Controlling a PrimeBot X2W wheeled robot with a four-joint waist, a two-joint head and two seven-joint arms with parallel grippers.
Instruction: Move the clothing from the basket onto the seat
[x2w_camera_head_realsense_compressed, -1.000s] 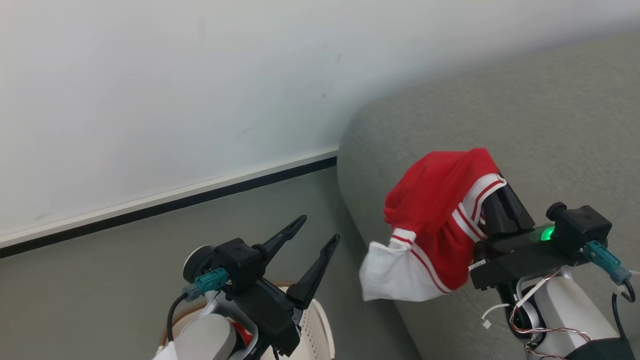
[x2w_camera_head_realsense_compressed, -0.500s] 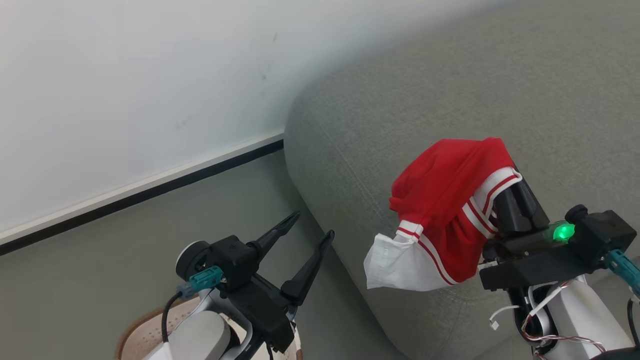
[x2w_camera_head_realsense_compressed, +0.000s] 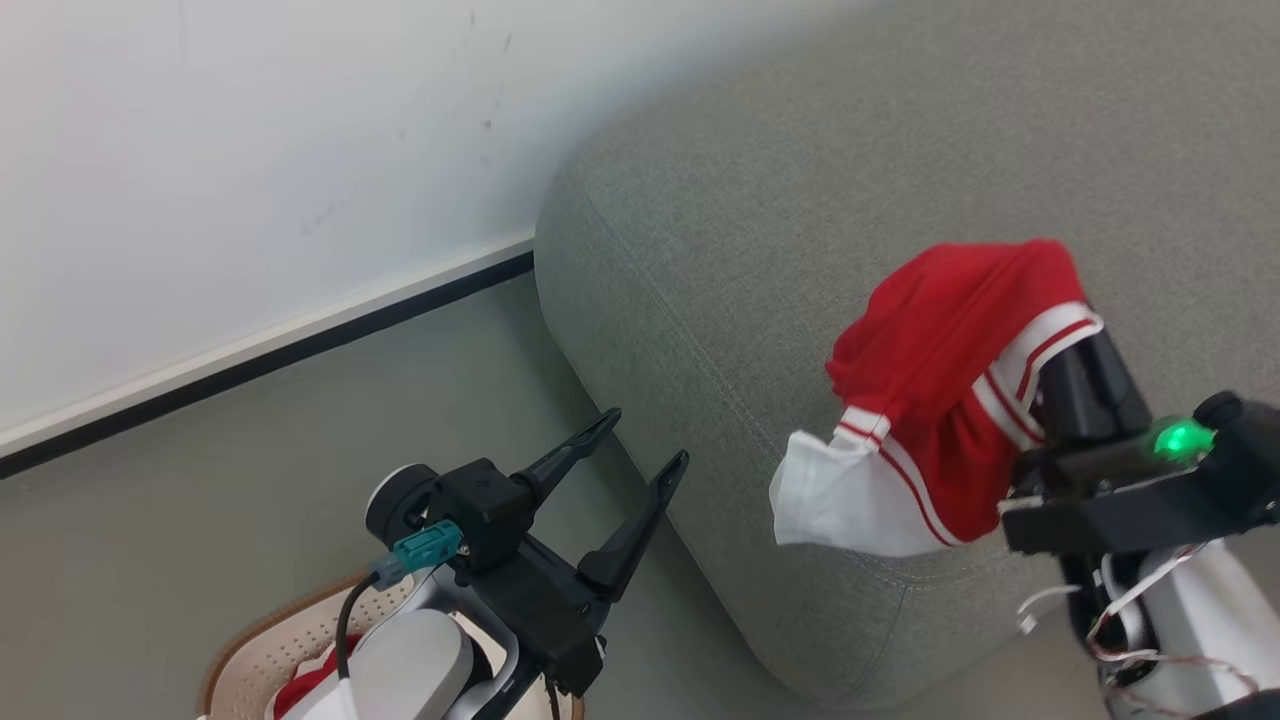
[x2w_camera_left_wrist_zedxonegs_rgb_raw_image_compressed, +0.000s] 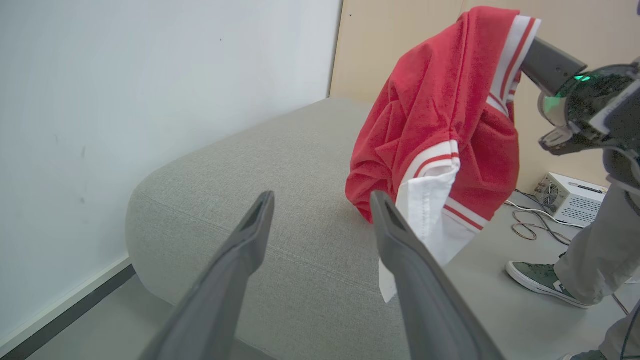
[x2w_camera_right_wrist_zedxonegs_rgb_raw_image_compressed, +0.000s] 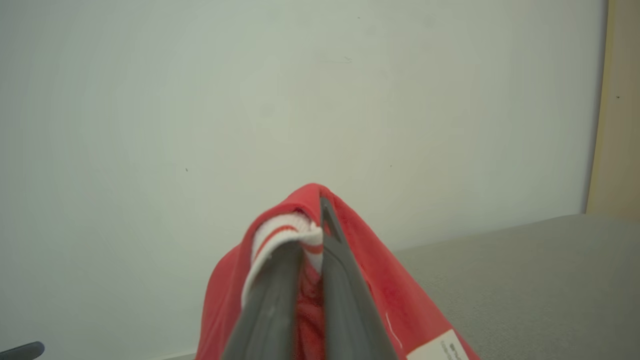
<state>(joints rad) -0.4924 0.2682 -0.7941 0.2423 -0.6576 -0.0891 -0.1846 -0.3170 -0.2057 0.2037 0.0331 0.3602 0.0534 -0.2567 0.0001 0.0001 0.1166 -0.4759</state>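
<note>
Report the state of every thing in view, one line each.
striped garment: hanging from the right gripper above the seat, not yet laid down
right gripper: shut on the striped garment
left gripper: open, empty, above the basket
basket: upright on the floor, not yet emptied
red garment: lying in the basket, partly hidden by the left arm
seat: no clothing lying on it

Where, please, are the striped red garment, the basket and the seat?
striped red garment (x2w_camera_head_realsense_compressed: 950, 335), head view, red body
basket (x2w_camera_head_realsense_compressed: 285, 650), head view, perforated wall
seat (x2w_camera_head_realsense_compressed: 700, 250), head view, bare top
</note>
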